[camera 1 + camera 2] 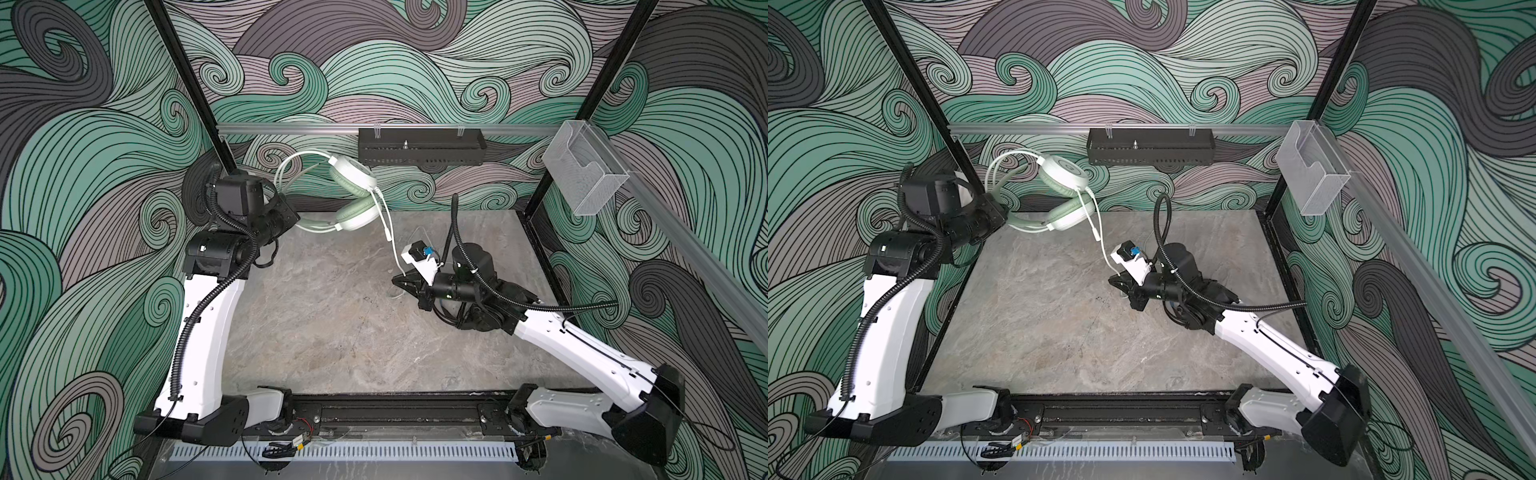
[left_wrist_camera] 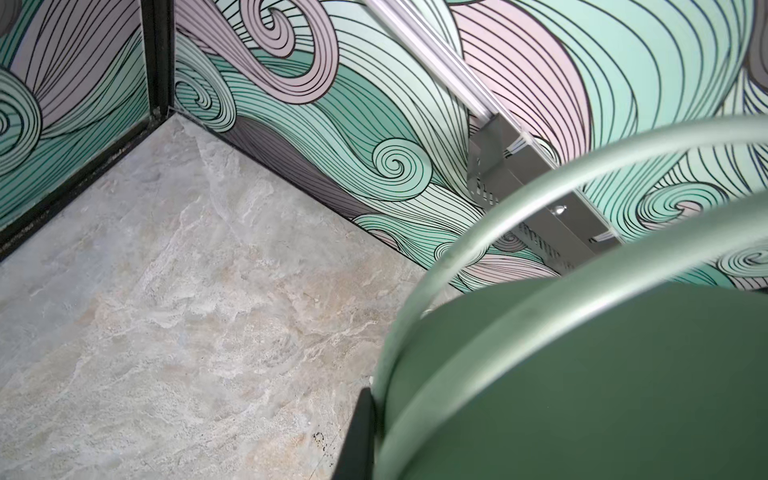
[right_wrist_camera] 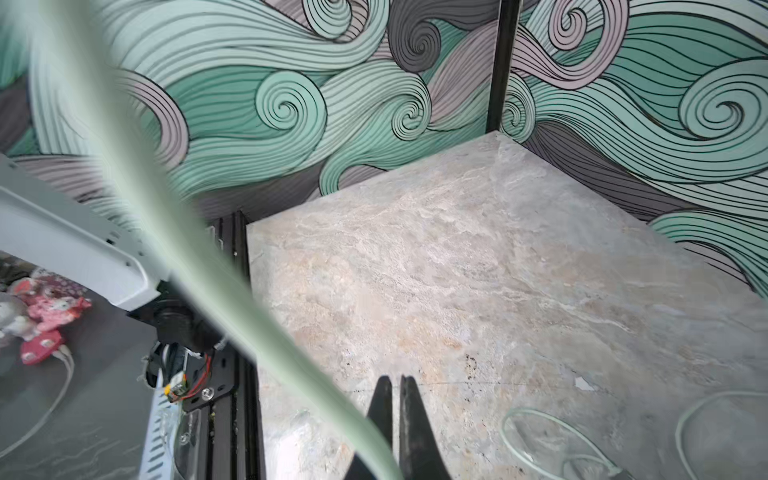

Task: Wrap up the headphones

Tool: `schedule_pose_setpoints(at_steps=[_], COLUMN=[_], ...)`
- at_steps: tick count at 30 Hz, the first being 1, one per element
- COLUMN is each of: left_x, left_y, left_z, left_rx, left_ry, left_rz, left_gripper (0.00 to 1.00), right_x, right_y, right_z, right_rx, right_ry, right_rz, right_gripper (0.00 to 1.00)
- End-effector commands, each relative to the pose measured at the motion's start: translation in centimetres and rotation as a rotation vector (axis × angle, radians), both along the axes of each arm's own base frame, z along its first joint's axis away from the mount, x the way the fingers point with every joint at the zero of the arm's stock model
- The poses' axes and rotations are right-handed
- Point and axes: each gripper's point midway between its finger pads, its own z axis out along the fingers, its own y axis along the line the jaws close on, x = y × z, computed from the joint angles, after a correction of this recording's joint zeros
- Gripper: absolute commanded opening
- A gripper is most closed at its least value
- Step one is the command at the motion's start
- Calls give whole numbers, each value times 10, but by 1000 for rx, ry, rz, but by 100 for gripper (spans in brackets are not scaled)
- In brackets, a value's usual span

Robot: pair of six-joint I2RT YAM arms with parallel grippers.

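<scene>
Thin white cable (image 1: 388,235) at risk
The mint-green over-ear headset (image 1: 353,195) is clenched by the left claw (image 1: 296,217), the cable by the right claw (image 1: 401,281); it could be jerked loose.

This is a robotics lab test cell, not a lived-in room. A grey marble-patterned tabletop (image 1: 332,324) is boxed in by printed panels of green, grey and mauve wave swirls (image 1: 415,62) fixed to black metal frame posts (image 1: 185,83). Two white-and-black robot arms (image 1: 199,332) (image 1: 582,349) stand on a black base rail (image 1: 395,409) at the near edge, in front of a white slotted cable duct (image 1: 374,451). A silver aluminium rail (image 1: 291,129) along the back carries a black perforated metal tray (image 1: 419,151), and a silver wire-mesh bin (image 1: 582,174) hangs on the side rail.
</scene>
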Motion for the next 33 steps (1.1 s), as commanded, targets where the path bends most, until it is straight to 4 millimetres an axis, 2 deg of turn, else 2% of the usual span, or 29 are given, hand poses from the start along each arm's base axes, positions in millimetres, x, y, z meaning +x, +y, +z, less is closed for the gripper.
schedule_pose_setpoints(at_steps=[1,3,9,17,23,27,33], left_x=[0,2,2,1,0,-1,0], left_y=[4,7,13,18,26,25,-4], left_z=[42,33,7,-18,-38,-51,-63], left_rx=[-99,-86,-72,-61,53,193,420], left_ry=[-163,-148,-117,-75,-33,4,28], left_rz=[48,64,99,132,153,121,-85], left_gripper=[0,0,0,0,0,0,0], right_x=[8,2,-8,-26,-37,-31,-17], right_y=[-19,-21,-19,3,21,23,22], right_z=[-31,-39,-30,-22,9,37,67], right_rx=[-195,-265,-369,-419,-391,-419,-529], right_ry=[-22,-45,-131,-175,-220,-274,-381], right_rz=[-115,-118,-121,-51,4,-7,4], right_gripper=[0,0,0,0,0,0,0])
